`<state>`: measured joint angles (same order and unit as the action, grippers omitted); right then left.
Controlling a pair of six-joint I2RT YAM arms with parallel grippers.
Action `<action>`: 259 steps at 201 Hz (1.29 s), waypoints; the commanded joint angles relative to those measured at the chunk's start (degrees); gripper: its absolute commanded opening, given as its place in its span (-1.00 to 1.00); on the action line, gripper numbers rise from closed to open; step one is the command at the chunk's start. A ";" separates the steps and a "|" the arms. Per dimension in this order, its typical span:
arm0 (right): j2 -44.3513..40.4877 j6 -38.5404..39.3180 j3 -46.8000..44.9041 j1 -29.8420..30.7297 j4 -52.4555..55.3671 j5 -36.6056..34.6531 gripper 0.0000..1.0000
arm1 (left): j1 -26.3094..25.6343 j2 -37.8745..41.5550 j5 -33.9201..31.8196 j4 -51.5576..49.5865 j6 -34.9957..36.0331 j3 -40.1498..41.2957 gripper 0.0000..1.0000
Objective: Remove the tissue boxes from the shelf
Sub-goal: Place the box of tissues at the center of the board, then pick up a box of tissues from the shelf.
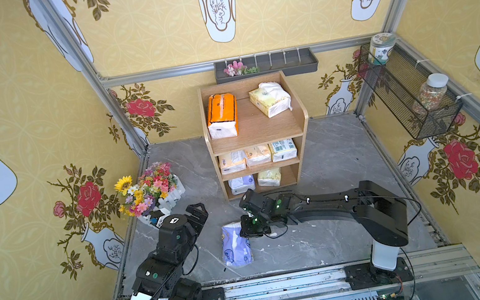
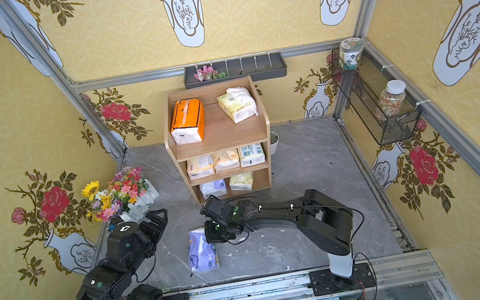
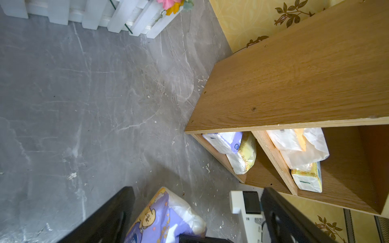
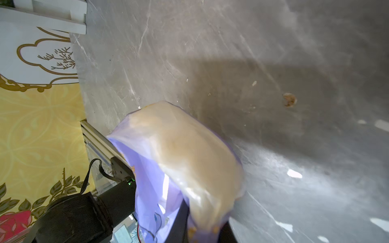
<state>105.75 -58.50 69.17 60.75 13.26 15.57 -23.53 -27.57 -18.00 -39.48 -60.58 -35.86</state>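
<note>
Grips one end of lavender tissue pack (image 1: 236,249) w/ right fingers (image 4: 179,225), pack stretching away from them, on or just over grey desk (image 1: 312,243) – can't tell. Holds left fingers (image 3: 109,216) wide apart, empty, pack near them, not touching. Shows 7 more packs (image 1: 222,115) on shelf (image 1: 256,125) beyond both sets of fingers: 2 top, 3 mid, 2 btm.

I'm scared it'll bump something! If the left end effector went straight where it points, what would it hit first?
Probably the shelf, at its bottom front corner. The open left end effector aims about there. Depth is unclear, so it might touch the grey floor first.
</note>
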 commanded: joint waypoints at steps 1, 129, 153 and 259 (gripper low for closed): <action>1.72 -0.14 1.06 -0.02 -4.29 1.37 -0.89 | 0.15 1.04 0.27 -0.52 -1.53 0.54 1.00; 1.16 7.43 4.46 -1.38 7.21 1.54 0.20 | 0.11 2.96 3.09 1.46 -1.81 1.93 1.00; -4.75 8.03 3.98 -1.68 10.76 -0.61 0.24 | 0.13 2.82 4.31 4.53 -0.83 2.58 1.00; -15.47 16.13 30.55 -3.11 27.95 -8.90 0.26 | 0.15 1.69 4.99 12.95 -2.72 5.35 0.99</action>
<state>89.69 -46.24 93.78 58.30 40.49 8.75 -23.51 -25.41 -13.69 -30.02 -62.57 -31.24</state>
